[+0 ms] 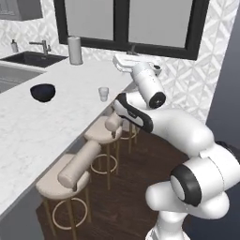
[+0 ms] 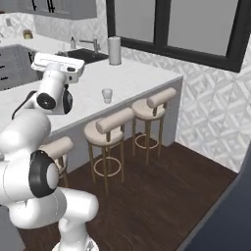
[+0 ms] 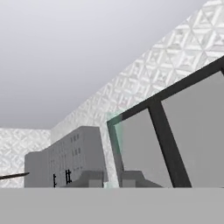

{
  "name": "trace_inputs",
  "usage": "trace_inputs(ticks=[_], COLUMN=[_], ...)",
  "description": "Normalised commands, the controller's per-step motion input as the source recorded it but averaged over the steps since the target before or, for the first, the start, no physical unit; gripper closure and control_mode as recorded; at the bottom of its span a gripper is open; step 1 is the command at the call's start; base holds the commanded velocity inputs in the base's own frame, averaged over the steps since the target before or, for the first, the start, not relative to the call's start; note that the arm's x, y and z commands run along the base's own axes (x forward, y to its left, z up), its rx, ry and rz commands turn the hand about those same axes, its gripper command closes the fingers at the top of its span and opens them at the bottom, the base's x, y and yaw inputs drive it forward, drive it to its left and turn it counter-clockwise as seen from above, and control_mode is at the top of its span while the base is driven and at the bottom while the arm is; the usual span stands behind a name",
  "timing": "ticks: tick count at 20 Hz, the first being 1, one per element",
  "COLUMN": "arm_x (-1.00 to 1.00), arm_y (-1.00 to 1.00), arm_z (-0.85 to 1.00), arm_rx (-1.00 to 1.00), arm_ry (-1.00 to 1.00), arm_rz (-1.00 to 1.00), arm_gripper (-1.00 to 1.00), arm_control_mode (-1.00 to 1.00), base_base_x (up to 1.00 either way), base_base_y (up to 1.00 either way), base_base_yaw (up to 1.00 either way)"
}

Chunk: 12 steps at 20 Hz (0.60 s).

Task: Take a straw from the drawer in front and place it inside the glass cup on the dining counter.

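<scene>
The glass cup (image 1: pixel 103 93) (image 2: pixel 107 95), a small translucent tumbler, stands upright near the stool-side edge of the white marble dining counter (image 1: pixel 56 122) (image 2: pixel 142 78). My gripper (image 1: pixel 122 61) (image 2: pixel 56 62) is held high above the counter, well above the cup, and is tilted up towards the window. In the hand view the gripper (image 3: pixel 110 181) is shut on a pale green translucent straw (image 3: pixel 115 135), which sticks up from between the fingertips. The drawer is out of view.
On the counter are a dark blue bowl (image 1: pixel 42 92) and a paper-towel roll (image 1: pixel 75 49) (image 2: pixel 114 50). A sink with a faucet (image 1: pixel 33 58) (image 2: pixel 83 55) lies behind. Three stools (image 1: pixel 70 173) (image 2: pixel 108 130) line the counter's edge over dark wood floor.
</scene>
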Motion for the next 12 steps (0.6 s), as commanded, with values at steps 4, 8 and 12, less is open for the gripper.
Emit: trace_inputs(ticks=[4,8,12], arm_x=[0.0,0.0,0.0], arm_y=[0.0,0.0,0.0], arm_z=[0.0,0.0,0.0], arm_rx=[0.0,0.0,0.0], arm_ry=[0.0,0.0,0.0], arm_rz=[0.0,0.0,0.0], arm_gripper=[1.0,1.0,1.0], arm_control_mode=[1.0,1.0,1.0], base_base_x=[0.61,0.58,0.58], base_base_y=[-0.8,-0.86,-0.87], base_base_yaw=[0.45,0.44,0.44])
